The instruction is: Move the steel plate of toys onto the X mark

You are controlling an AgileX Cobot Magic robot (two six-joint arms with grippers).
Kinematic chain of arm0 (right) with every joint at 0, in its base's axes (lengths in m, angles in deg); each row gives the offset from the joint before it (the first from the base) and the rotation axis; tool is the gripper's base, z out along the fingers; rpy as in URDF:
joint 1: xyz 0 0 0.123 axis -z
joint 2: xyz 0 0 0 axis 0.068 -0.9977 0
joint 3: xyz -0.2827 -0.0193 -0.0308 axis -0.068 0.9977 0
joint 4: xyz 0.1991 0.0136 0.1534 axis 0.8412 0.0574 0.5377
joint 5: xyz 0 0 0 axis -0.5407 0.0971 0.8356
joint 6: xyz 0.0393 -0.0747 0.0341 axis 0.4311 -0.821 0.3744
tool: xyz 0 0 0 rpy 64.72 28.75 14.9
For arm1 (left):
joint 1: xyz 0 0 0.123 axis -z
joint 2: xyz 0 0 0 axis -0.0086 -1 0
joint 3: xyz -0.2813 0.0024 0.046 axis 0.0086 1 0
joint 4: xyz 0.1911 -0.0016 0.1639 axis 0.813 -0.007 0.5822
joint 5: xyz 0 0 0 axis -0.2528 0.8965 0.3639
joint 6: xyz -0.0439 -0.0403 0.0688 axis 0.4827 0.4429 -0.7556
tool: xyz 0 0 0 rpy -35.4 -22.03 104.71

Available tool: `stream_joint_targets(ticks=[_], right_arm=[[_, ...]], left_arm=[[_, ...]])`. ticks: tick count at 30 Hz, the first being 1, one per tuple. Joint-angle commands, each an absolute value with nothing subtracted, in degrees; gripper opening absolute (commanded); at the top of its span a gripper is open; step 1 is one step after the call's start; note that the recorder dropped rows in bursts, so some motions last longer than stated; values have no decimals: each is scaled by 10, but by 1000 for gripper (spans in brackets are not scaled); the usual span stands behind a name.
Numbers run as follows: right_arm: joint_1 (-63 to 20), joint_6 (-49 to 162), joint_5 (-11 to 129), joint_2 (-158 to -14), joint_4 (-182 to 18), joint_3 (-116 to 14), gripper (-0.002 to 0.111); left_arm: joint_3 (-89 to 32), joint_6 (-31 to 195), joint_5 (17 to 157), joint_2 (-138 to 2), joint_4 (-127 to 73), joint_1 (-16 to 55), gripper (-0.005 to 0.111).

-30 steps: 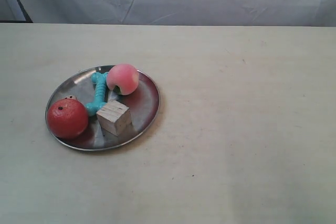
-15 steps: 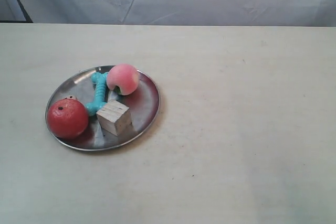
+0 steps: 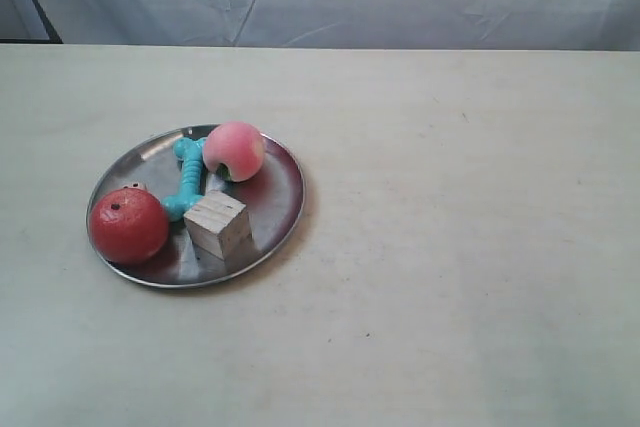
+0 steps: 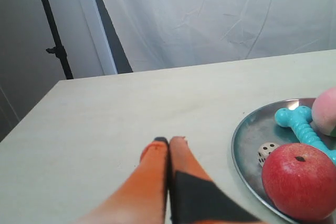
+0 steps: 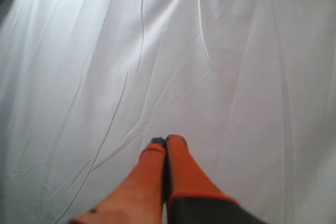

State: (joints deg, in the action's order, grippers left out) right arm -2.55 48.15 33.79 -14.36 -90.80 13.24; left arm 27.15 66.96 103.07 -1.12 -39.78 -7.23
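Over the table, left gripper is pinched shut, empty, near the steel plate; right gripper, closed too, faces the backdrop. Plate sits left of centre in the exterior frame, toys aboard. Job done, I'd say. Next: stay clear, leave plate there. X mark unseen.

- one steel plate
- one apple
- one peach
- one turquoise bone
- one wooden cube
- one spotted die
- two claws: left claw, right claw
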Motion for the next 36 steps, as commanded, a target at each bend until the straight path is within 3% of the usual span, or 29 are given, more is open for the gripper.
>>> stream_joint_targets(ticks=[1, 36], right_arm=[[-23, 480, 341, -140, -908, 135, 0], [-23, 480, 341, -140, -910, 135, 0]], left_arm=[[292, 672, 1024, 15, -396, -73, 0], [321, 672, 1003, 15, -398, -103, 0]])
